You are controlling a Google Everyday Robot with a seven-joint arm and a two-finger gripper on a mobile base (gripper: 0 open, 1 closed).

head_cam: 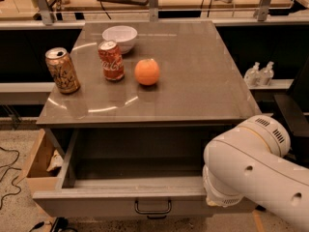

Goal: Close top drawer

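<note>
The top drawer (111, 203) stands pulled out under the grey table top (193, 81). Its deep grey box (135, 158) is open and looks empty. The flat grey front faces me at the bottom, with a dark bar handle (152, 208) at its centre. My white arm (251, 170) comes in from the lower right, and its rounded joint covers the right end of the drawer front. My gripper is out of view, hidden beyond the arm at the lower right.
On the table top stand a gold can (62, 70), a red cola can (111, 61), an orange (147, 72) and a white bowl (119, 36). A cardboard box (36, 163) sits on the floor to the left. Two small bottles (259, 74) stand on a shelf to the right.
</note>
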